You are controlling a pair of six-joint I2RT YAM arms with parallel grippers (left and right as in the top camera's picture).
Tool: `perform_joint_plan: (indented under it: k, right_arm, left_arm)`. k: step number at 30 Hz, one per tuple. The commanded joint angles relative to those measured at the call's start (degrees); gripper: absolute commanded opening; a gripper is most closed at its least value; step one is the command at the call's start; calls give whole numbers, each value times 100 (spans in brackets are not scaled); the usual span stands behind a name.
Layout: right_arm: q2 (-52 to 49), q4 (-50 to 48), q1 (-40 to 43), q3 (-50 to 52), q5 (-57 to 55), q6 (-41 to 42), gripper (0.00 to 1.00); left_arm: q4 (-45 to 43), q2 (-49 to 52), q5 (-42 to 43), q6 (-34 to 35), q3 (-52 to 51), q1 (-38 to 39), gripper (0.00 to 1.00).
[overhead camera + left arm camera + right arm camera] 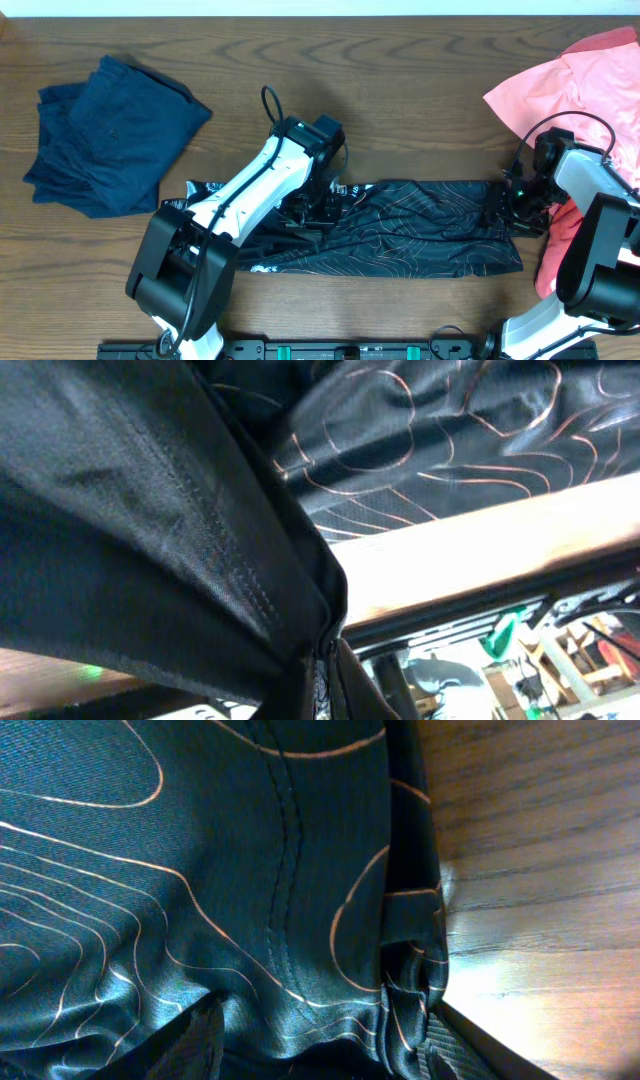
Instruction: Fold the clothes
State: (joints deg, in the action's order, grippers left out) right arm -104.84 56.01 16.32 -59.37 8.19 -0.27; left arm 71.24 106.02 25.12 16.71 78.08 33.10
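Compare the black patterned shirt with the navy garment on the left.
The black shirt carries thin orange contour lines; the navy garment is plain. The black shirt is stretched into a long strip across the middle; the navy garment sits in a loose folded heap. Both are dark fabric on the table.

This is a robotics lab or workshop. Two white-and-black robot arms (250, 190) rise from a black rail (350, 350) at six o'clock of a wood-grain surface (400, 90). Beyond its edge, the left wrist view shows blurred, cluttered equipment (560, 650).
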Motion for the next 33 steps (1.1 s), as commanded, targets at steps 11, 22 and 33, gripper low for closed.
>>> perform_joint_plan:
  k: [11, 22, 33]
  right_arm:
    - [-166, -107, 0, 184, 240, -66, 57]
    - [-166, -31, -26, 184, 323, -70, 1]
    - [111, 1220, -46, -1021, 330, -68, 1]
  left_arm:
    - [-494, -122, -542, -138, 122, -275, 49]
    - [-400, -1720, -1311, -4, 188, -1770, 49]
    - [-72, -2424, -1318, -11, 186, -3324, 49]
